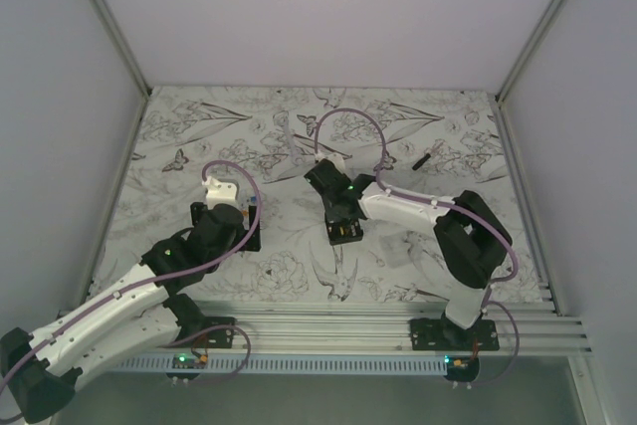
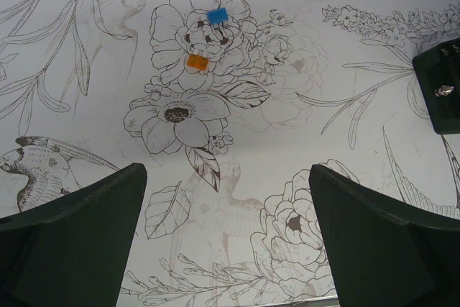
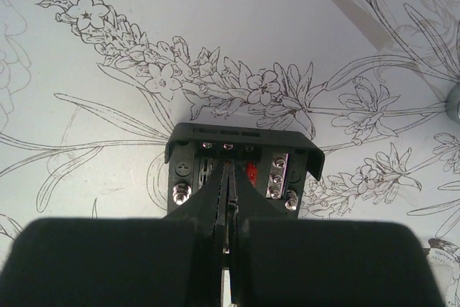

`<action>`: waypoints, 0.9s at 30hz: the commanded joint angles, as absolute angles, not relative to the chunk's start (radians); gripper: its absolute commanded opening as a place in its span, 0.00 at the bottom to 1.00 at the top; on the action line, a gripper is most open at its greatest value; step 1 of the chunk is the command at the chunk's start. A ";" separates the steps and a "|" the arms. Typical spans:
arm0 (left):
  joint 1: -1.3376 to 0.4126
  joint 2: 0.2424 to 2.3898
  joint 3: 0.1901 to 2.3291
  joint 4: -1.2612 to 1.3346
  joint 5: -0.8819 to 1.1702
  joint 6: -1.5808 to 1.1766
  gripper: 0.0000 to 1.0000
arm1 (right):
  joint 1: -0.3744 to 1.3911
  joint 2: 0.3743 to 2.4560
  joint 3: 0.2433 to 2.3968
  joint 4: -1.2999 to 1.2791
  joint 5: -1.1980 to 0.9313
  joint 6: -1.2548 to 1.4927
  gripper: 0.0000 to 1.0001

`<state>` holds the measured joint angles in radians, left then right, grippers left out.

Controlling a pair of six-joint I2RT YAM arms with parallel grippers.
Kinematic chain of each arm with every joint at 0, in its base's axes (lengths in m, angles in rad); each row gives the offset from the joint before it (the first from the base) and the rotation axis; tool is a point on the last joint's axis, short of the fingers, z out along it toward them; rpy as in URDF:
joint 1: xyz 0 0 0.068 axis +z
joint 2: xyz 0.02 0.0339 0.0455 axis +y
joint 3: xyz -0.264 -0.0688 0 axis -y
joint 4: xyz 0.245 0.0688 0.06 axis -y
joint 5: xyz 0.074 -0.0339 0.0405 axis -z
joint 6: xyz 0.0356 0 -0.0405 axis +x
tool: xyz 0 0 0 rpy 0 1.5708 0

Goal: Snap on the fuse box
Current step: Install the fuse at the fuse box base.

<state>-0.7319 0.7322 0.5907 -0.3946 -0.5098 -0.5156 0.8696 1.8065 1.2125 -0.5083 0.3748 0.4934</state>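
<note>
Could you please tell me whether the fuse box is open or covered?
Open: the fuse box shows bare screws and a red piece, no cover on it.

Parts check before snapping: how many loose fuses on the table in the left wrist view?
2: blue fuse on the printed flower; orange fuse just below it in the picture, not touching. More may sit outside this view.

Soft, even, slightly cool light fills all views. The fuse box [image 3: 244,140] is sharp, with a faint shadow at its left; below it the foreground is blurred.
</note>
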 commanded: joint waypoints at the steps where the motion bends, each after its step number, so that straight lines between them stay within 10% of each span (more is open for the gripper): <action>1: -0.727 0.725 0.577 -0.419 -0.514 -0.520 1.00 | 0.853 1.821 1.163 -0.629 0.328 0.492 0.00; 27: -0.727 0.708 0.571 -0.418 -0.520 -0.523 1.00 | 0.864 1.744 1.251 -0.625 0.278 0.447 0.21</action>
